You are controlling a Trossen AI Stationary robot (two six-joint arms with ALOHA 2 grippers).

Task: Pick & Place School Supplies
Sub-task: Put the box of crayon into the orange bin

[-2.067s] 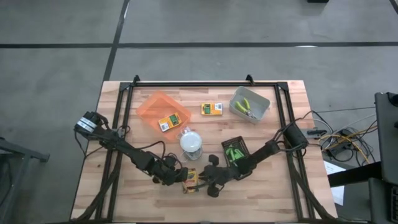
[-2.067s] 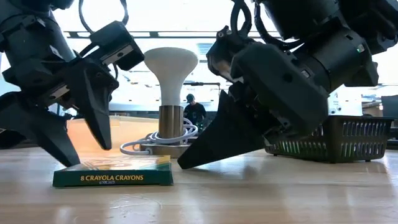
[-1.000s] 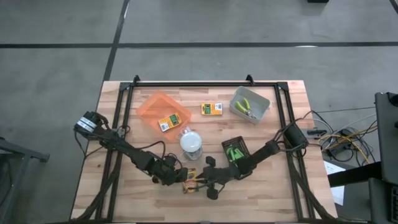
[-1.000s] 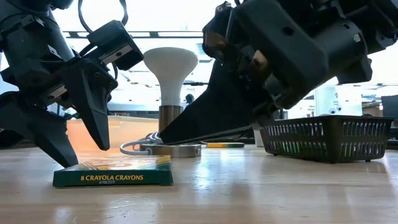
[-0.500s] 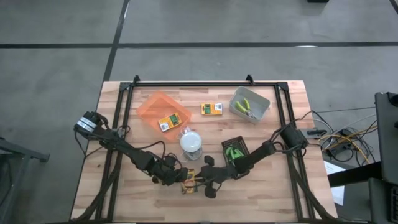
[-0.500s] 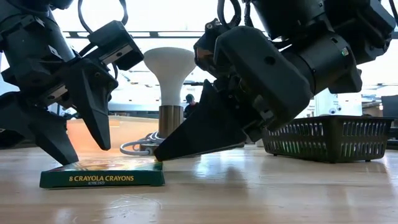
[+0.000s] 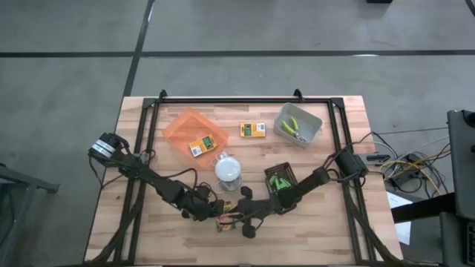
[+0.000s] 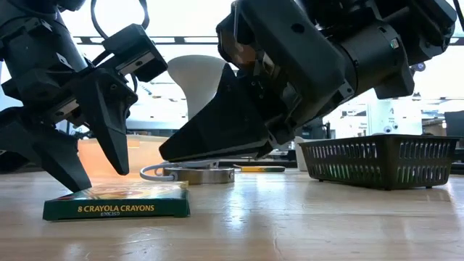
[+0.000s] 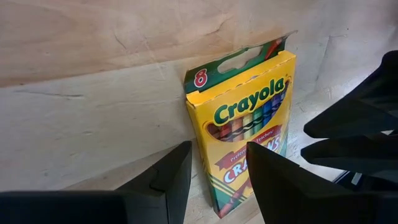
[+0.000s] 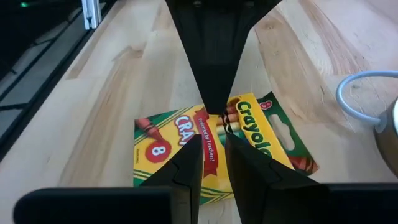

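In the high view the crayon box [image 7: 226, 220] is mostly covered by the left gripper [image 7: 214, 213] and right gripper [image 7: 239, 216] meeting over it. The right wrist view seems to show one box under the jaws, its near side partly hidden by the fingers [image 10: 186, 163]. In the low view the lamp [image 8: 192, 76] sits partly hidden behind the right gripper's jaws.

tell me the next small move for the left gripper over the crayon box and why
Probably lower the left gripper and close it on the crayon box: its open fingers stand over the box, which lies flat on the table, while the right gripper hangs just above the box's other end.
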